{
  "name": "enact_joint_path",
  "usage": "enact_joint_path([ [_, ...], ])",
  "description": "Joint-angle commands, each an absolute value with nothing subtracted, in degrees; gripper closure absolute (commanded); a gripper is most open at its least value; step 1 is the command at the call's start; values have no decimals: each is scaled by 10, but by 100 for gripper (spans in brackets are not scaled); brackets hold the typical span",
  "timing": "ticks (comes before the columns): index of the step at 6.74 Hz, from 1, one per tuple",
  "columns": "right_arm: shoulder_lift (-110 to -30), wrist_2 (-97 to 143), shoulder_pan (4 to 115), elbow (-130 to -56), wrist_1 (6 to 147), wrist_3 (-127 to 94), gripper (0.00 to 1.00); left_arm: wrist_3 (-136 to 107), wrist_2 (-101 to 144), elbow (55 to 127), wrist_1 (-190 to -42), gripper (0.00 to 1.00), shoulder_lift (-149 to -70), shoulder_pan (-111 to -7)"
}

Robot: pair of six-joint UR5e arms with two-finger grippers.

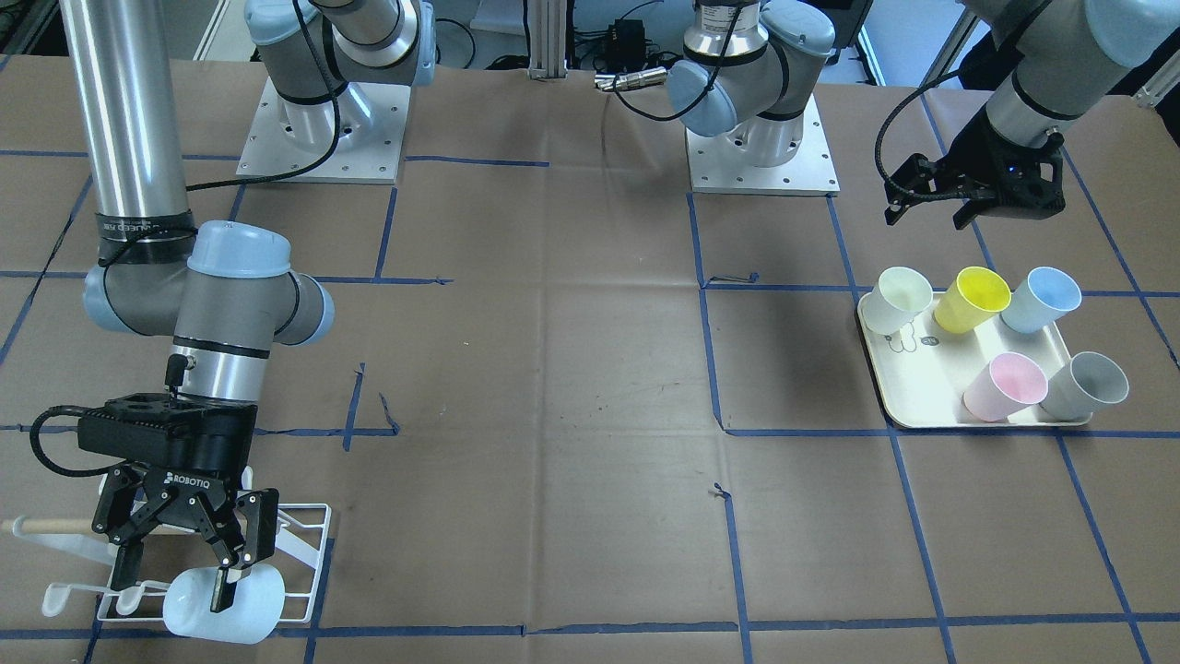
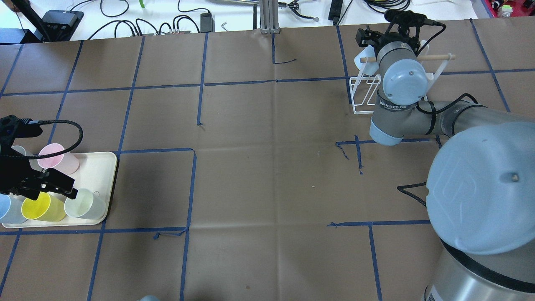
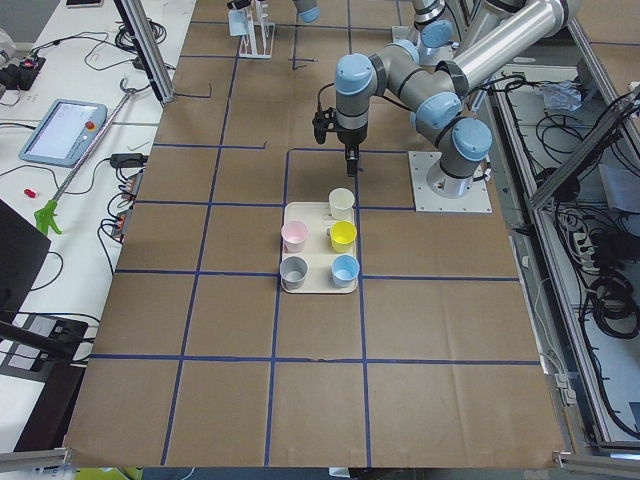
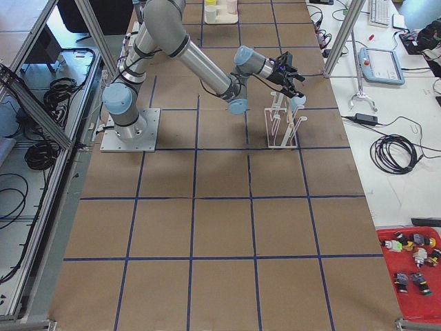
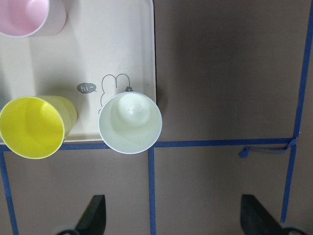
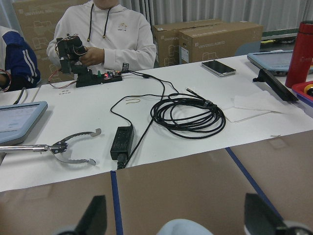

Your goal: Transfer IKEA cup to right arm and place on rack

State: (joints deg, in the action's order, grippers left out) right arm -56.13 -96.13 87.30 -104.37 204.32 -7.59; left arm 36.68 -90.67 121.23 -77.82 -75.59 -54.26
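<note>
On the rack (image 1: 322,546), pale cup (image 1: 226,609), long axis near-horizontal.

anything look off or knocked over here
Nothing stands out. Five cups stand upright on the tray; the pale cup rests tilted on the rack inside the open right end effector, as a hung cup would.

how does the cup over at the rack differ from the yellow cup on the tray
Colour: the rack cup is pale bluish-white, the yellow cup bright yellow. Place: the rack cup sits at the white wire rack; the yellow cup stands on the tray among four others. Pose: the rack cup lies on its side; the yellow cup is upright. Both are plain tapered cups without handles.
</note>
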Motion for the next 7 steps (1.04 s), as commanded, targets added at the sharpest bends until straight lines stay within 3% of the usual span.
enact_joint_path([
  [1,-584,-961,880,-1029,2029,-76,0,368,-905,1285,-665,4,-767,-541],
  [4,-683,-957,886,-1054,1973,-93,0,368,-904,1339,-546,4,-819,-541],
  [7,-807,-857,918,-1158,1951,-288,0,368,-905,1342,-520,5,-858,-548],
])
